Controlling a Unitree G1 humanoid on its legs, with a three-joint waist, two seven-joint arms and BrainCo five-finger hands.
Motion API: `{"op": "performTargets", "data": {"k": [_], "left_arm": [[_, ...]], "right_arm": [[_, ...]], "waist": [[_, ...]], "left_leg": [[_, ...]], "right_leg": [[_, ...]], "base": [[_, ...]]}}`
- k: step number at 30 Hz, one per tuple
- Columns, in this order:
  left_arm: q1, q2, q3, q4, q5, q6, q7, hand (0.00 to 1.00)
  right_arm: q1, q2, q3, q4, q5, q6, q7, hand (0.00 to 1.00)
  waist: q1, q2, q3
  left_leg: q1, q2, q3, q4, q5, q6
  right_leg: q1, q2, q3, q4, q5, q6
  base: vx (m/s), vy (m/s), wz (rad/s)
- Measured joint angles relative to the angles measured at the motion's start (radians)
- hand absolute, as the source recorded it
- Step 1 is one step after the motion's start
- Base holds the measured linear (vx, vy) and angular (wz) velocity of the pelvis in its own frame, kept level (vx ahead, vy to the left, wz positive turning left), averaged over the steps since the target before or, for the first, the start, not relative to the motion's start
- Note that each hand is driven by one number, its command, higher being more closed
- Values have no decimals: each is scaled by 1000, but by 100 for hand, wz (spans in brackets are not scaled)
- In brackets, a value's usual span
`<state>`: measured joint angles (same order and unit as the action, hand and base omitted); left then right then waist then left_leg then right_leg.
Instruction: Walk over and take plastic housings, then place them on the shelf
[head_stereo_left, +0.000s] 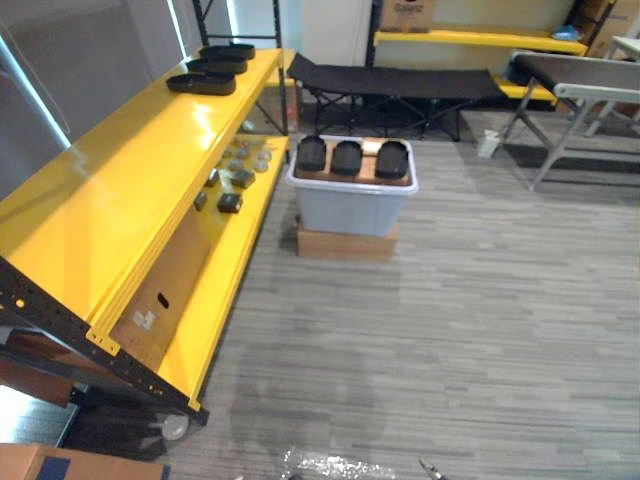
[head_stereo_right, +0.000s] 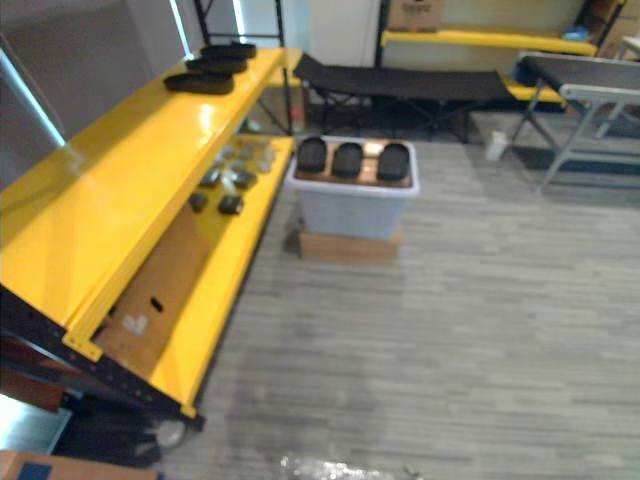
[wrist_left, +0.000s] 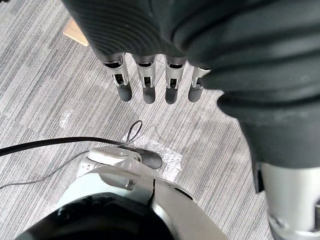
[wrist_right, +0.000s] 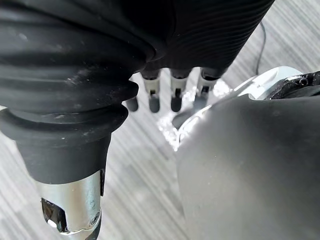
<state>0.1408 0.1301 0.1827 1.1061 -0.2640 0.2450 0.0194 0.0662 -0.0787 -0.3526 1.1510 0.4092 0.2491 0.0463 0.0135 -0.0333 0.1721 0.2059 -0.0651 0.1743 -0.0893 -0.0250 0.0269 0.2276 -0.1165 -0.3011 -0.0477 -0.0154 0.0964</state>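
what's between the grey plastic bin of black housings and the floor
A flat brown cardboard box, under the grey plastic bin and on the grey floor; both eye views show it.

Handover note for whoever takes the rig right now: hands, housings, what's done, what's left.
Left robot hand: open, fingers straight, empty, hanging over the floor.
Right robot hand: open and empty, also hanging.
Three black plastic housings lie on top of the grey bin beside the yellow shelf.
Done: three more housings lie at the far end of the shelf top, probably placed already.
Left: walk to the bin, take the housings, set them on the shelf.
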Motion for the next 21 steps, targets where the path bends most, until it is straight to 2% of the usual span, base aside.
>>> {"op": "performTargets", "data": {"k": [5, 7, 10, 15, 21], "left_arm": [[-4, -3, 3, -5, 10, -25, 0, 0], [-23, -3, 3, -9, 8, -27, 0, 0], [-44, 1, 1, -30, 6, -30, 0, 0], [-59, 0, -2, -53, 2, -48, 9, 0], [-60, -3, 0, -66, -1, -48, 9, 0]], "right_arm": [[-6, 1, -1, -3, -34, -21, 7, 0], [-23, -3, 2, -5, -32, -37, 17, 0], [-44, -2, 4, -7, -30, -48, 18, 0], [-46, 12, 12, -32, -29, -54, 19, 0], [-30, 22, 20, -55, -32, -53, 20, 0]], "waist": [[3, -5, 3], [3, 1, 19], [6, -9, 62], [14, -13, 70], [23, -13, 70]], "left_leg": [[-39, 0, 0, 0, 1, 1], [-76, 1, -1, 0, 2, 2], [-103, -1, -1, 1, 9, 10], [-95, -9, -1, 6, 8, 10], [-51, -11, 0, 6, 1, -1]], "right_leg": [[-35, 0, 1, 4, -1, -2], [-75, 0, 2, 12, 2, -5], [-109, -2, 4, 21, 4, -6], [-99, -3, 8, 21, 5, -7], [-62, -6, 9, 35, -1, -17]], "base": [[0, 0, 0], [0, 0, 0], [29, 5, 0], [85, 0, 2], [4, 0, 0]]}}
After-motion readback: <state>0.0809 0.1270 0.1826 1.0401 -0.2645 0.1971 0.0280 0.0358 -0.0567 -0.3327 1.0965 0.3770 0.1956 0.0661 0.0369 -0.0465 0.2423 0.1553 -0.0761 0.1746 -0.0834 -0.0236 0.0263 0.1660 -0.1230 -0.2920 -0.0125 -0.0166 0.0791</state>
